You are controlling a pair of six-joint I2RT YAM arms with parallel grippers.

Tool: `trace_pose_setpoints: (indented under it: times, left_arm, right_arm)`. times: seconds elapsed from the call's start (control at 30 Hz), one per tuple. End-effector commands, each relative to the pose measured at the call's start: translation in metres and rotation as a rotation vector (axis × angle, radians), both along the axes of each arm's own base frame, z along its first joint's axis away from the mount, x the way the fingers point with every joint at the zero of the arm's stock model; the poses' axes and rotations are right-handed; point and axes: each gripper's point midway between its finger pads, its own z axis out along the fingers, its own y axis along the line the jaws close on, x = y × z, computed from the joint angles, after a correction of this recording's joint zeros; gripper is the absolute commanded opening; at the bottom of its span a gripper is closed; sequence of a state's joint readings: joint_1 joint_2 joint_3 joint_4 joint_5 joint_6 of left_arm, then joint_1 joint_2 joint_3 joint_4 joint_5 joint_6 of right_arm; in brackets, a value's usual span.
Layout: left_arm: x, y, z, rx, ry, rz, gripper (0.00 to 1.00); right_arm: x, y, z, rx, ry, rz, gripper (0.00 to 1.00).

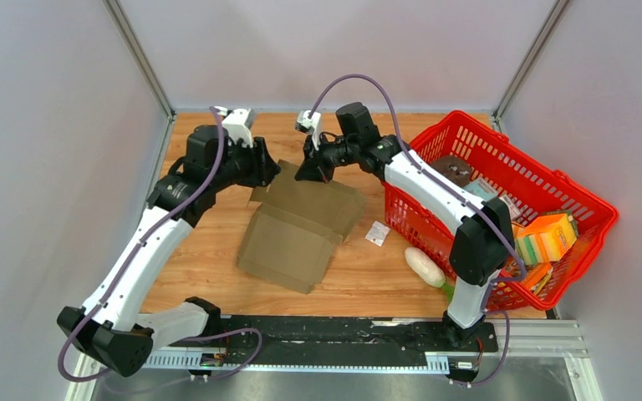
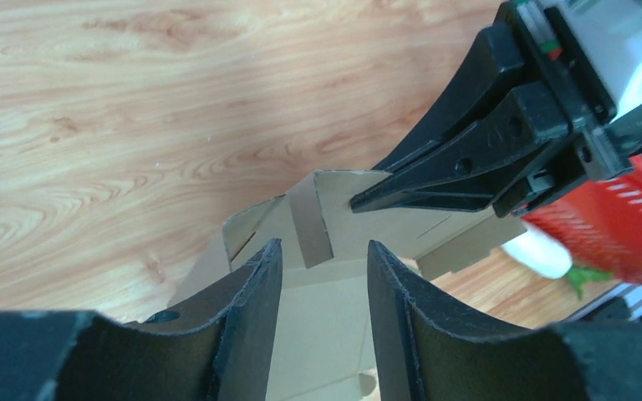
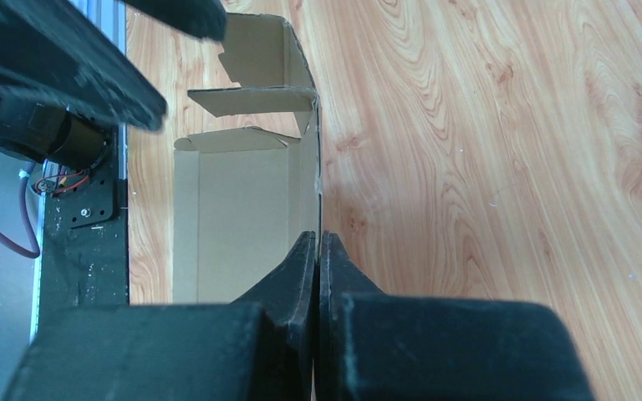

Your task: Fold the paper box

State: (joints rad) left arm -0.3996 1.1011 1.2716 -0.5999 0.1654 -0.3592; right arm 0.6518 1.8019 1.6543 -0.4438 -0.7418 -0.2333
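Observation:
The paper box [image 1: 299,227] is a brown cardboard sheet, partly folded up, lying mid-table. My right gripper [image 1: 307,171] is at its far edge and is shut on one upright wall. In the right wrist view the thin wall [image 3: 316,167] runs straight down into the closed right gripper [image 3: 318,238]. My left gripper [image 1: 267,173] hovers at the box's far-left corner. In the left wrist view the left gripper [image 2: 324,251] is open, with only cardboard [image 2: 384,225] showing beyond the gap and nothing between its fingers. The right gripper's fingers pinch that raised flap.
A red plastic basket [image 1: 589,213] full of packaged goods stands at the right, touching the right arm. A small white packet [image 1: 377,234] and a white oblong item [image 1: 425,266] lie between box and basket. The black mounting rail [image 1: 343,334] runs along the near edge.

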Motion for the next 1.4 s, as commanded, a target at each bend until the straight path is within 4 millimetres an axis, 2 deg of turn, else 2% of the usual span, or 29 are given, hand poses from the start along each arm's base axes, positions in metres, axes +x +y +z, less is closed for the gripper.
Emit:
trace_pose_setpoints:
  times: [0.0, 0.13, 0.3, 0.63, 0.83, 0.93, 0.97, 1.0, 1.03, 1.07, 1.13, 1.17, 1.2, 1.23, 1.27, 1.3, 1.33, 1.37]
  left_arm:
    - [0.006, 0.006, 0.006, 0.132, -0.047, 0.036, 0.49]
    - [0.007, -0.001, 0.005, 0.142, -0.070, 0.018, 0.47]
    - [0.015, 0.003, -0.001, 0.241, -0.075, 0.061, 0.43]
    - [0.017, -0.005, -0.012, 0.332, -0.080, 0.051, 0.37]
    - [0.022, -0.007, -0.023, 0.341, -0.075, 0.064, 0.18]
    - [0.025, -0.004, -0.028, 0.338, -0.090, 0.096, 0.10]
    - [0.023, -0.001, -0.036, 0.342, -0.087, 0.100, 0.07]
    - [0.023, 0.000, -0.039, 0.337, -0.093, 0.108, 0.06]
    - [0.027, -0.002, -0.036, 0.311, -0.121, 0.121, 0.05]
    - [0.024, 0.000, -0.047, 0.305, -0.112, 0.130, 0.04]
    - [0.028, 0.000, -0.048, 0.273, -0.141, 0.162, 0.02]
    - [0.026, 0.003, -0.059, 0.268, -0.131, 0.174, 0.01]
    - [0.028, 0.005, -0.062, 0.265, -0.135, 0.195, 0.00]
    - [0.031, 0.004, -0.060, 0.235, -0.157, 0.209, 0.00]
    - [0.030, 0.006, -0.071, 0.241, -0.147, 0.217, 0.00]
    - [0.030, 0.008, -0.077, 0.241, -0.145, 0.232, 0.00]
    - [0.034, 0.007, -0.074, 0.213, -0.171, 0.251, 0.00]
    - [0.032, 0.010, -0.087, 0.209, -0.154, 0.268, 0.00]
  right_arm:
    - [0.004, 0.008, 0.016, 0.024, -0.046, 0.015, 0.00]
    - [0.003, 0.008, 0.016, 0.021, -0.046, 0.016, 0.00]
    - [0.003, 0.008, 0.015, 0.013, -0.054, 0.009, 0.00]
    - [0.002, 0.008, 0.016, 0.012, -0.055, 0.011, 0.00]
    - [0.004, 0.007, 0.016, 0.005, -0.059, -0.002, 0.00]
    - [0.012, 0.006, 0.014, -0.011, -0.068, -0.045, 0.02]
    - [0.017, 0.005, 0.012, -0.025, -0.073, -0.071, 0.08]
    - [0.021, 0.003, 0.011, -0.032, -0.067, -0.101, 0.22]
    - [0.025, 0.002, 0.007, -0.050, -0.058, -0.130, 0.48]
    - [0.035, -0.002, 0.009, -0.067, -0.073, -0.184, 0.55]
    - [0.045, -0.008, 0.003, -0.111, -0.029, -0.275, 0.65]
    - [0.056, -0.013, 0.012, -0.125, -0.047, -0.338, 0.66]
    - [0.055, -0.018, 0.007, -0.159, -0.019, -0.367, 0.70]
    - [0.058, -0.021, 0.006, -0.169, 0.013, -0.425, 0.79]
    - [0.073, -0.034, 0.008, -0.199, -0.001, -0.550, 0.80]
    - [0.080, -0.044, 0.016, -0.208, -0.001, -0.635, 0.81]
    - [0.084, -0.049, 0.020, -0.184, 0.069, -0.748, 0.83]
    - [0.092, -0.063, 0.026, -0.187, 0.070, -0.860, 0.83]
